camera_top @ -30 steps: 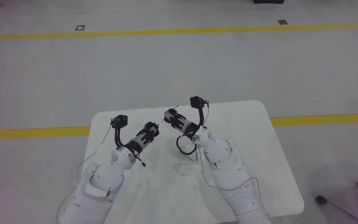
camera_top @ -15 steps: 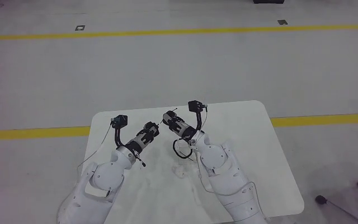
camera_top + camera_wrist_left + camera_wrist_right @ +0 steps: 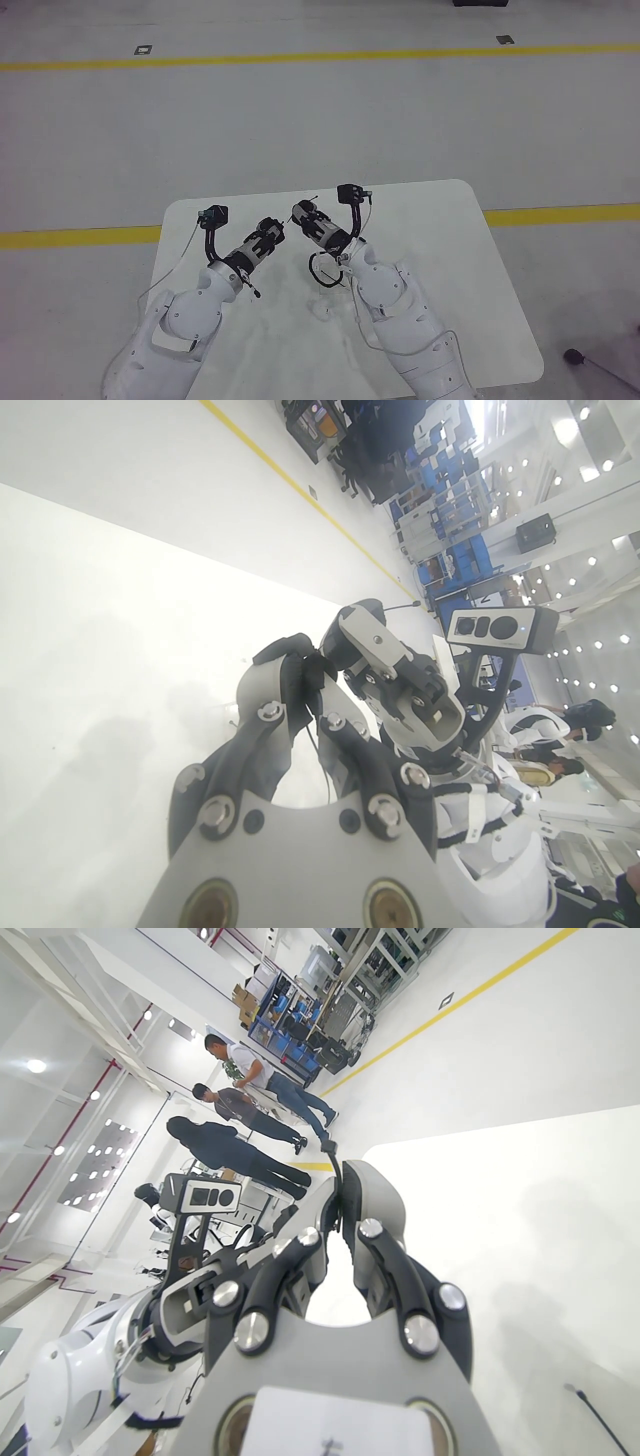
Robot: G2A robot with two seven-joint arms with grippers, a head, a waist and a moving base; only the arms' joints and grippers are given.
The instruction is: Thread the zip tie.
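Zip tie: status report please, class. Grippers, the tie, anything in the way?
Both shut. The left gripper on a thin black strand; the right gripper on the zip tie, head poking out. Tips close together over the table; nothing between them.

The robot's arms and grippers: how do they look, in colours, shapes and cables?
The left arm and right arm have glossy white rounded shells. The left gripper and right gripper each have a grey base plate, black linkage bars with silver screws, and grey fingers with black pads. A curved black bracket carries a camera box on each wrist; a black cable loops by the right one.
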